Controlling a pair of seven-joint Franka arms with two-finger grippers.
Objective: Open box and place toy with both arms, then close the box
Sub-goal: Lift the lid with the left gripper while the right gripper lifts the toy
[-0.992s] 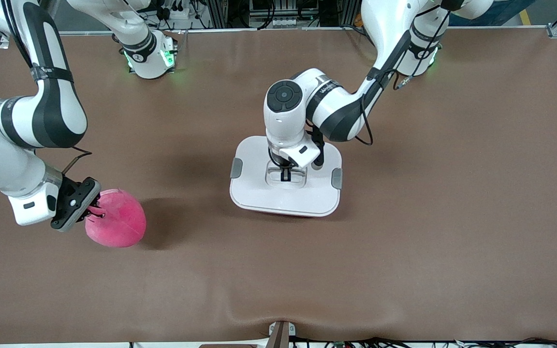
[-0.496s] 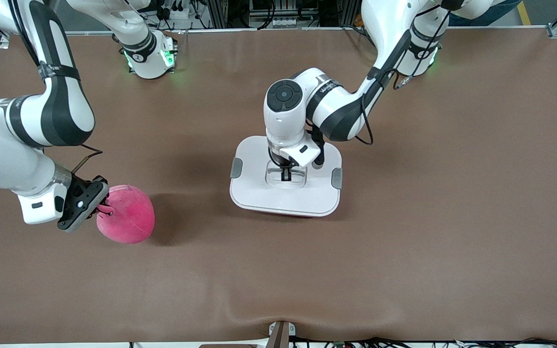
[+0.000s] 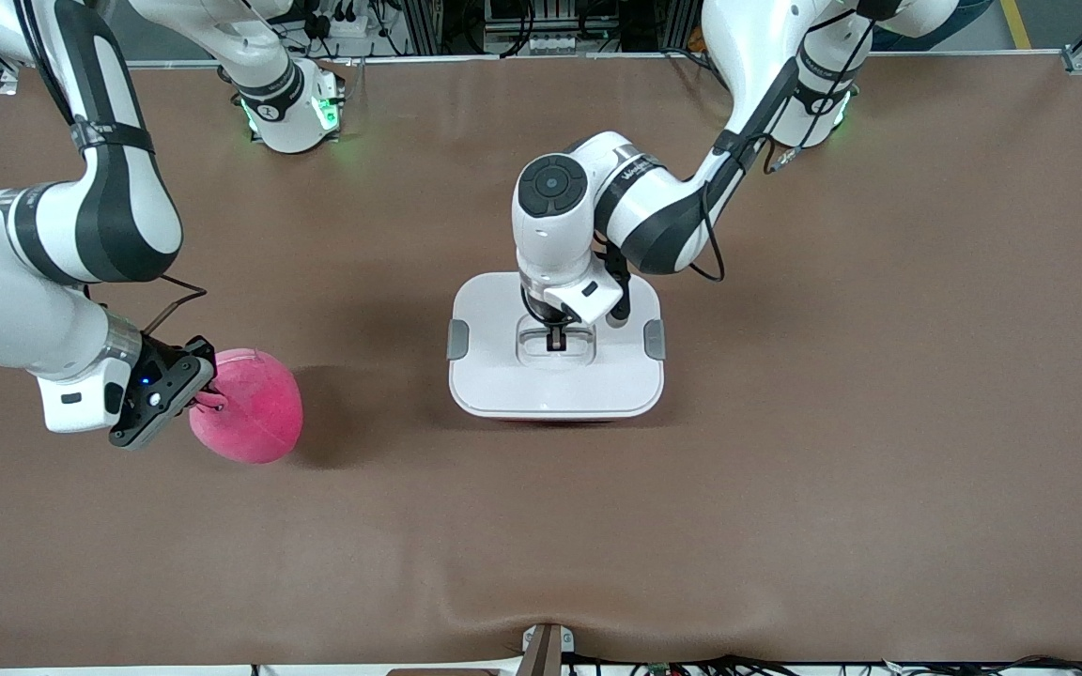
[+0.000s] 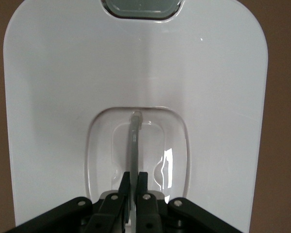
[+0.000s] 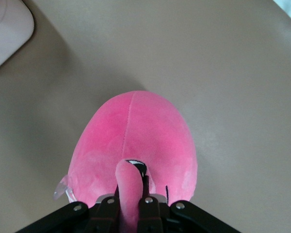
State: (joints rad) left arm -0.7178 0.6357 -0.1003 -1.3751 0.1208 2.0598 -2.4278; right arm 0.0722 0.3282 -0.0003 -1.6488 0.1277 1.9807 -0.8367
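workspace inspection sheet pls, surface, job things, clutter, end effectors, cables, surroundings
surface: brown mat-covered table, a ripple at the edge nearest the front camera
job's things: rounded white plastic lid with grey side clips sits on the box, mid-table; round hot-pink plush toy toward the right arm's end, nearer the front camera than the box
clutter: nothing seen
end effectors: left end effector shut on the lid's recessed central handle; right end effector shut on a nub of the toy
cables: black cable loops along the left arm; another by the right wrist
surroundings: aluminium frame and wiring past the arms' bases
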